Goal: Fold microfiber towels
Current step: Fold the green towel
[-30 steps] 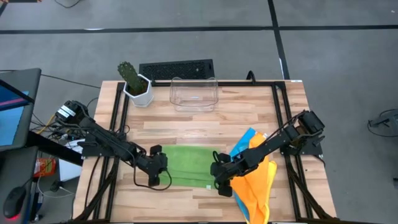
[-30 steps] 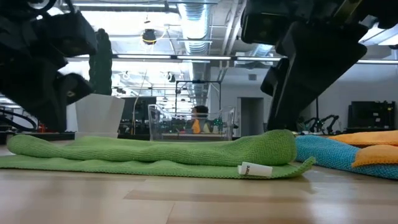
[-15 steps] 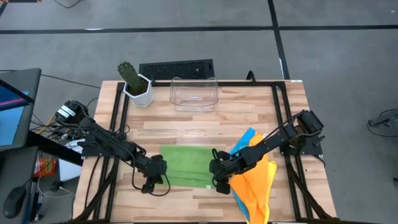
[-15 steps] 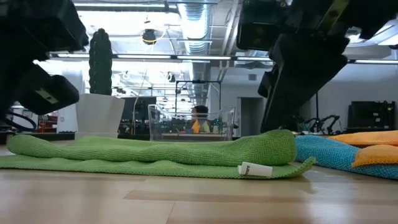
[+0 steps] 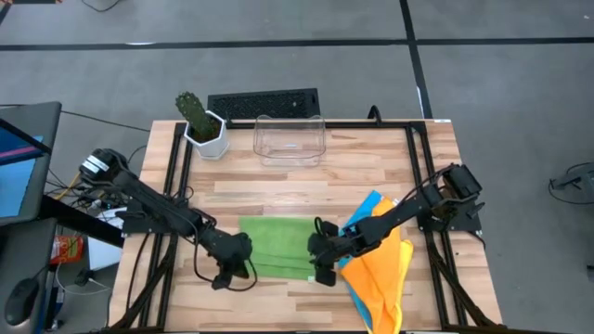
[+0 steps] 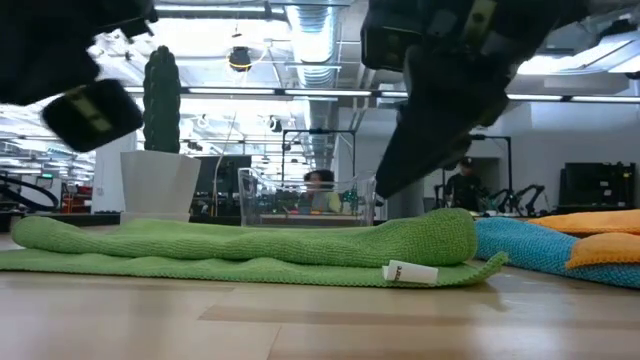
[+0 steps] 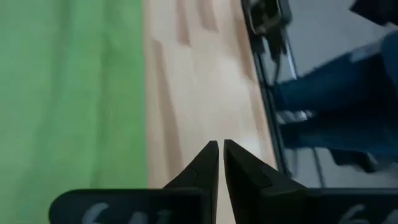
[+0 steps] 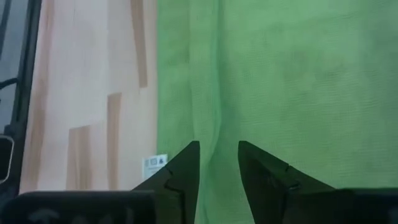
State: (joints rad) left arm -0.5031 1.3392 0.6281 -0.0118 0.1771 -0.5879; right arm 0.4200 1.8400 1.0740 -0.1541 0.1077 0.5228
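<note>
Green microfiber towel [image 5: 277, 246], folded once into a flat rectangle, lies at the middle of the near half of the pale wooden worktop [image 5: 306, 181], its white label [image 6: 411, 272] at the near right corner. Left hand [image 5: 223, 276] sits off the towel's near left corner over bare wood, fingers pressed together and holding nothing. Right hand [image 5: 318, 266] hovers over the towel's right end, fingers partly spread with a gap between them, no cloth pinched.

Risks, as judged:
- Right hand may pinch only the upper layer at the fold, since the layers lie close; the fold would peel open.
- Left hand, closed and off the cloth, cannot take its corner unless it opens first; a one-sided lift would skew the fold.
- Orange towel [image 5: 380, 283] and blue towel [image 5: 364, 215] lie heaped just beside the right end; the right arm could drag them onto the green one.
</note>
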